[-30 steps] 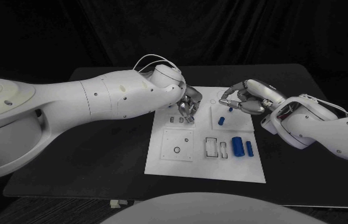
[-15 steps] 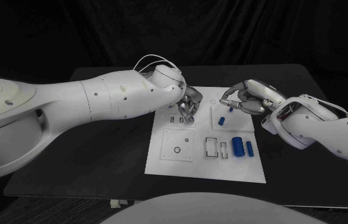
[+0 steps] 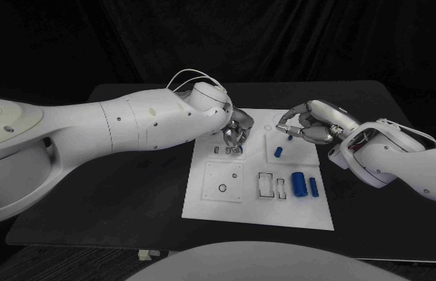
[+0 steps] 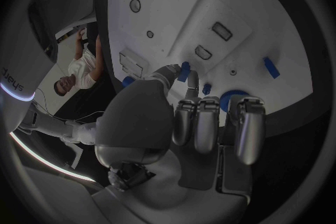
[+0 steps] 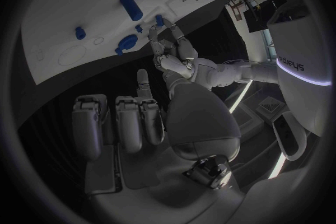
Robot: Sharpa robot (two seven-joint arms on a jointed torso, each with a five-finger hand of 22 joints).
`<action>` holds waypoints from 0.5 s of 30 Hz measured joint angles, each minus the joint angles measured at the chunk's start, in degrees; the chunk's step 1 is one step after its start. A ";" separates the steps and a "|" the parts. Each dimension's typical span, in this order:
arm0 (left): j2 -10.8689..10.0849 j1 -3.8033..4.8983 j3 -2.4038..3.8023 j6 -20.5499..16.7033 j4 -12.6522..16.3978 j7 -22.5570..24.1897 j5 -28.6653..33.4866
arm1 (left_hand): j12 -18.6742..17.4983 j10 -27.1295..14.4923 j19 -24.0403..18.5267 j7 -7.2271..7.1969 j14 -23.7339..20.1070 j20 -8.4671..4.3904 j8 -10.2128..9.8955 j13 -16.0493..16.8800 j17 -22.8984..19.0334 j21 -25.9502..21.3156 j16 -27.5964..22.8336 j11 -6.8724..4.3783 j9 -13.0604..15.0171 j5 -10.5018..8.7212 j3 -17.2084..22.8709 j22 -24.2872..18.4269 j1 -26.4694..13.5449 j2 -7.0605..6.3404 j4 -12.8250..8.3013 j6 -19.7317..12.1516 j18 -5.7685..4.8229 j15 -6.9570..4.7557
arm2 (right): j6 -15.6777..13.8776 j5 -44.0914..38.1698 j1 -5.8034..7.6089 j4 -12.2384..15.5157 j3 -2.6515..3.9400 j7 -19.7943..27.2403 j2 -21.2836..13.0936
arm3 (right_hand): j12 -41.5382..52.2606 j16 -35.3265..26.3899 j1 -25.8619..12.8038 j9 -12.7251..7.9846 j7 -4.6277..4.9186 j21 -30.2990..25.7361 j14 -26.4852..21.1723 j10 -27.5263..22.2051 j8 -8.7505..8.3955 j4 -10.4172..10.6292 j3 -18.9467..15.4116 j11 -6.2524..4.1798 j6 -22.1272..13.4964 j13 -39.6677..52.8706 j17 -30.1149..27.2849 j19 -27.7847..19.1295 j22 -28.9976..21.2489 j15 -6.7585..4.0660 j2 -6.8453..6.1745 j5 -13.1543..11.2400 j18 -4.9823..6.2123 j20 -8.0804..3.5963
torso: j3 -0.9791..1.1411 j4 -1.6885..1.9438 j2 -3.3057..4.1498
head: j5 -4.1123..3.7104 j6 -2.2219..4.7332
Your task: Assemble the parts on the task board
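On the white task board (image 3: 211,208) lie blue parts (image 3: 297,181) — left hand (image 3: 237,133) pinches one, right hand (image 3: 304,127) clenched, holding nothing.

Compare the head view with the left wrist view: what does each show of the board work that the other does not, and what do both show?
Head view alone: the right hand poised over the task board's far right part, and two blue cylinders lying side by side near the board's right edge.
Left wrist view alone: a small blue part pinched at the left hand's fingertips.
Both: the white board with its rectangular slots, and the left hand over it.
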 measured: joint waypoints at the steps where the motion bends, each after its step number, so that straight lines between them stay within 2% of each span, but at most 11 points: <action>1: -0.15 -0.02 -0.01 -0.23 0.19 -0.19 0.00 | 0.00 0.00 0.00 0.01 0.00 0.00 -0.20 0.00 0.00 -0.25 0.00 0.00 0.00 0.00 0.00 0.00 0.00 0.00 0.00 0.01 0.00 0.00 | 0.00 0.00 0.00 0.00 0.00 0.01 -0.02 | 0.00 0.00 0.32 0.00 0.00 0.00 0.00 0.00 0.00 0.00 0.00 0.00 0.00 0.00 0.00 0.00 0.00 0.00 -0.02 0.00 0.00 0.00 | 0.00 0.00 0.00 | -0.02 0.00; 5: -0.95 -0.07 -0.03 -1.30 1.17 -1.27 0.00 | 0.00 0.00 0.00 0.01 0.21 0.00 -0.41 0.00 0.00 -0.35 0.00 0.00 0.00 0.00 0.76 0.00 -0.01 -0.02 0.75 0.00 0.00 -0.21 | 0.00 0.00 0.00 0.03 0.00 0.03 -0.16 | 0.00 0.00 0.42 -0.05 0.00 0.00 0.00 0.00 0.00 0.00 0.00 0.00 0.00 0.00 0.00 0.00 -0.01 0.00 0.00 0.37 0.00 0.00 | 0.01 0.02 -0.02 | -0.12 0.00; 8: -1.58 -0.07 -0.03 -1.85 1.80 -2.19 -0.01 | 0.00 -0.20 -0.12 0.02 0.21 -0.12 -0.41 0.00 0.00 -0.35 0.00 -0.19 0.06 0.00 1.31 -0.01 -0.68 -0.68 1.30 0.01 0.00 -0.20 | 0.00 0.00 0.00 0.04 0.00 0.04 -0.24 | 0.00 0.00 0.42 -0.05 0.00 0.00 0.00 0.00 0.00 0.00 0.00 0.00 0.00 0.00 0.00 0.00 0.00 0.00 0.00 0.41 0.00 0.00 | 0.01 0.02 -0.03 | -0.12 0.00; 9: -1.88 -0.07 -0.03 -2.02 2.10 -2.63 -0.01 | 0.00 -0.20 -0.21 0.02 0.19 -0.21 -0.41 0.00 0.00 -0.35 0.00 -0.20 0.49 0.00 2.37 -0.01 -0.93 -0.93 0.51 0.01 0.01 -0.22 | 0.00 0.00 0.00 0.05 0.00 0.04 -0.27 | 0.00 0.00 0.42 -0.05 0.00 0.00 0.00 0.00 0.00 0.00 0.00 0.00 0.00 0.00 0.00 0.00 0.00 0.00 0.00 0.41 0.00 0.00 | 0.01 0.02 -0.04 | -0.13 0.00; 13: -2.65 -0.07 -0.03 -2.23 2.73 -3.80 -0.02 | 0.00 -0.16 0.00 0.20 0.21 -0.41 -0.41 0.00 0.00 -0.59 0.00 -0.57 1.20 -0.56 3.72 -0.01 -2.09 -1.39 0.40 0.19 0.01 -0.62 | 0.00 0.00 0.00 0.06 0.00 0.06 -0.34 | 0.00 0.00 0.42 -0.05 0.00 0.00 0.00 0.00 0.00 0.00 0.00 0.00 0.00 0.00 0.00 0.00 -0.01 0.00 0.00 0.64 0.00 0.00 | 0.02 0.01 -0.05 | -0.07 0.00; 15: -3.06 -0.07 -0.03 -2.26 2.98 -4.45 -0.02 | 0.00 -0.18 0.00 0.20 0.21 -0.41 -0.41 -0.01 0.00 -0.59 0.00 -0.59 1.60 -0.91 4.32 -0.01 -2.44 -1.21 0.10 0.19 0.00 -0.62 | -0.01 0.00 0.00 0.06 0.00 0.06 -0.36 | 0.00 0.00 0.42 -0.05 0.00 0.00 0.00 0.00 0.00 0.00 0.00 0.00 0.00 0.00 0.00 0.00 0.02 0.00 0.00 0.64 0.00 0.00 | 0.02 0.00 -0.08 | -0.01 0.00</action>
